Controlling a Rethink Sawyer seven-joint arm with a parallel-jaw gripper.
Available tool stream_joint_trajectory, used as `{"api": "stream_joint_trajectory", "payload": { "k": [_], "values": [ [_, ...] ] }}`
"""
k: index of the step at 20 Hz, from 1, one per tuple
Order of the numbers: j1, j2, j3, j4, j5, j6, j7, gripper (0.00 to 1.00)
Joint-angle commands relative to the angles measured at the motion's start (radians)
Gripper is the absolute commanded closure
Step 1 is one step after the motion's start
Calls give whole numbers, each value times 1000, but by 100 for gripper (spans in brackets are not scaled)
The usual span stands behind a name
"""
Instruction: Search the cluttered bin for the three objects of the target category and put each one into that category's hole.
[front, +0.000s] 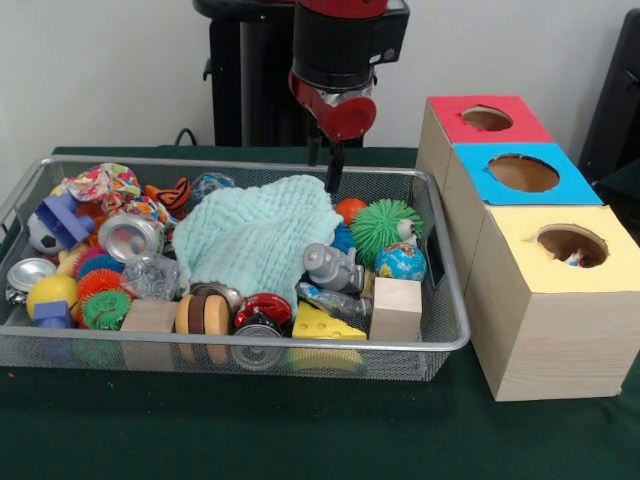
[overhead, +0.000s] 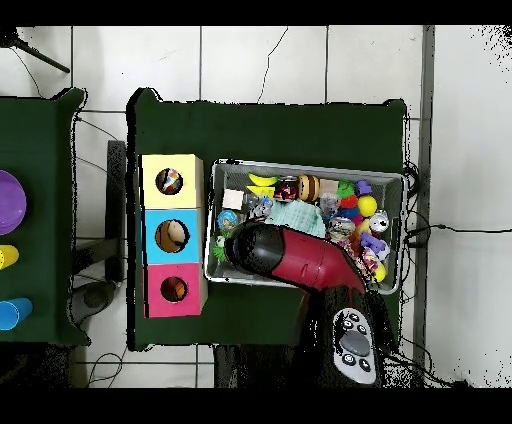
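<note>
The gripper (front: 330, 172) is hovering over the cloth's (front: 255, 238) far edge inside the basket (front: 455, 300); its fingers are spread.

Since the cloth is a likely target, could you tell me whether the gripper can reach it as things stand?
Probably yes: the gripper hangs just above the cloth's far edge, and the cloth lies on top of the clutter, nothing covering it.

No lettering, labels, brand marks or numbers can be read anywhere in either view. The toys in the wire basket (front: 455, 340), the three colour-topped boxes (front: 545, 330) and the robot arm (front: 345, 45) carry nothing legible.
</note>
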Motion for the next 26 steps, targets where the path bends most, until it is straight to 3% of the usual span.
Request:
{"api": "stream_joint_trajectory", "payload": {
  "k": [1, 6, 17, 26],
  "values": [
    [-52, -14, 129, 77, -109, -74, -127, 0],
    [-119, -61, 169, 130, -158, -68, -166, 0],
    [-375, -164, 309, 200, -304, 7, -322, 0],
    [-507, -116, 401, 177, -431, 3, -328, 0]
  ]
}}
